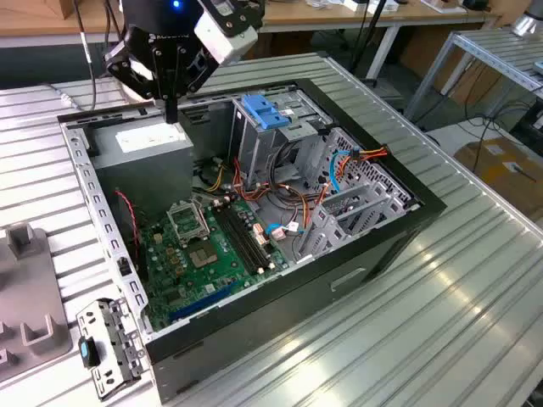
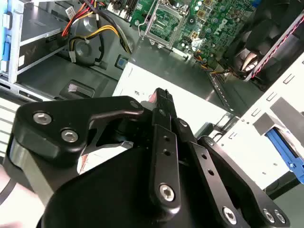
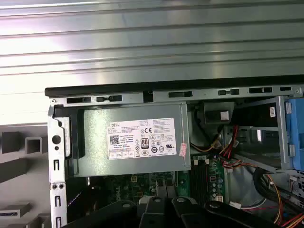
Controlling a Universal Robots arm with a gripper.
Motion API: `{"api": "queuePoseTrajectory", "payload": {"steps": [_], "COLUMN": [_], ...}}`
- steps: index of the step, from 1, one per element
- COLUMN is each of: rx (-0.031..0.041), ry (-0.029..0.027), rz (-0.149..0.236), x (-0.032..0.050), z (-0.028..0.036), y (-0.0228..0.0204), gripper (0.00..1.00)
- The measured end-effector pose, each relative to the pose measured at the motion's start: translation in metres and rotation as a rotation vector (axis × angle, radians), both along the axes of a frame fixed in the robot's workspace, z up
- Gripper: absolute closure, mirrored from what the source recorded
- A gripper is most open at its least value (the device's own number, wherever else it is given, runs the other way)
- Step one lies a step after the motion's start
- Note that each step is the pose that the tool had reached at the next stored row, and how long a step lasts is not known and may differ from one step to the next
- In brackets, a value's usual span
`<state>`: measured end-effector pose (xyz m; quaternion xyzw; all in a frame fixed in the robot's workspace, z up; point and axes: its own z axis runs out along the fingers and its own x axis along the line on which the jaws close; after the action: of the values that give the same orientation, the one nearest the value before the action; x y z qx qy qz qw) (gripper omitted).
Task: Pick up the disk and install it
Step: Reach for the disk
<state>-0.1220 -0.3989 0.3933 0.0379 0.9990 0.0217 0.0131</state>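
The disk is out of view. My gripper [image 1: 172, 114] hangs over the back corner of the open computer case [image 1: 424, 208], its tips just above the grey power supply [image 1: 144, 148]. In the second wrist view the gripper [image 2: 161, 95] is shut, its black fingers [image 2: 165, 118] pressed together with nothing between them, above the power supply's white label [image 2: 142, 88]. The tall grey cage [image 1: 259, 148] with its light blue handle [image 1: 263, 112] stands inside the case, to the exterior view's right of the gripper.
The green motherboard [image 1: 204, 250] lies on the case floor, with orange and red cables [image 1: 288, 195] beside it. A perforated bracket with a blue clip [image 1: 106, 348] and a grey fixture [image 1: 25, 297] lie on the ribbed table [image 1: 441, 322] outside the case.
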Motion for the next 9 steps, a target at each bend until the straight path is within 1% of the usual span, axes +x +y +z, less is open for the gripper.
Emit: {"api": "queuePoseTrajectory", "payload": {"steps": [9], "rx": [0.0000], "ry": [0.0002], "rz": [0.000], "x": [-0.0091], "z": [0.0000], "y": [0.0000], "gripper": [0.89]}}
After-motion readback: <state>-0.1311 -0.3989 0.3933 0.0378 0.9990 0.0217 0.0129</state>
